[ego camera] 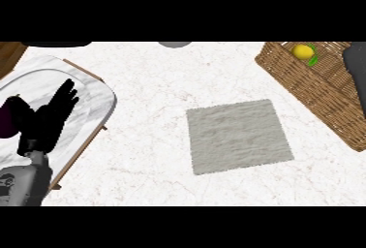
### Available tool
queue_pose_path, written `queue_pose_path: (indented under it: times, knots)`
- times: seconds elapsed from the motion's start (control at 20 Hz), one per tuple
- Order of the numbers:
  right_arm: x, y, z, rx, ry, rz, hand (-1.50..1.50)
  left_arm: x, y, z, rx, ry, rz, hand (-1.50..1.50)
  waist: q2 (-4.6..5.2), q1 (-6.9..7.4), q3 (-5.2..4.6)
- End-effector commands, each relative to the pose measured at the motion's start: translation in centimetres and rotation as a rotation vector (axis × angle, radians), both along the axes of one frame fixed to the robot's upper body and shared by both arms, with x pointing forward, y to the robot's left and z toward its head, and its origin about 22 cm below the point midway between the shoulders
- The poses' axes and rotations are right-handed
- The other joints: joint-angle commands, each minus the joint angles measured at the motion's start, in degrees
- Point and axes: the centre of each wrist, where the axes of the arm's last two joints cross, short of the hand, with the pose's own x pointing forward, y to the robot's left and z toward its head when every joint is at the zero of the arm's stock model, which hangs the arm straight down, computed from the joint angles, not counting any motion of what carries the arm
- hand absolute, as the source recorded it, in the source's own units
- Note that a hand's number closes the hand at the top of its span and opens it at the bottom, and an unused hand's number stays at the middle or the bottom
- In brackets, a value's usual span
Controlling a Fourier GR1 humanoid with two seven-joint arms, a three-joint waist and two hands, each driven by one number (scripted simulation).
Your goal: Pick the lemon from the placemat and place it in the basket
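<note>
The yellow lemon (304,51) with a green leaf lies inside the wicker basket (314,92) at the upper right. The grey placemat (238,136) in the middle of the counter has nothing on it. My left hand (49,116) is open at the left, fingers straight and pointing up, over a white tray. A dark grey forearm shows at the right edge beside the basket; my right hand itself is outside the view.
A white oval tray (85,97) with a wooden rim stands at the left, with a dark purple object (6,121) on it by my left hand. A grey round object (175,44) peeks in at the top edge.
</note>
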Motion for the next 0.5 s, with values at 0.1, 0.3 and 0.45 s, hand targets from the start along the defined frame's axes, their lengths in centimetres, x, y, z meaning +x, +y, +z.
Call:
queue_pose_path:
  times: [0.1,0.3,0.45]
  knots:
    - [-1.6,-2.6,1.7,0.122,-0.268,-0.123,-1.5,-0.9,-0.5,-0.8,-0.009,0.023,0.016,0.0,-0.93,-2.09,0.01]
    - [-3.8,-3.8,1.5,0.164,-0.311,-0.092,-1.5,-0.6,2.5,-0.7,-0.007,0.029,0.059,0.0,-1.18,-3.59,-0.1]
    - [-6.4,-4.4,-0.3,0.221,-0.273,-0.018,-1.5,-1.8,2.5,-0.4,-0.009,0.024,0.083,0.0,-2.02,-4.74,-0.04]
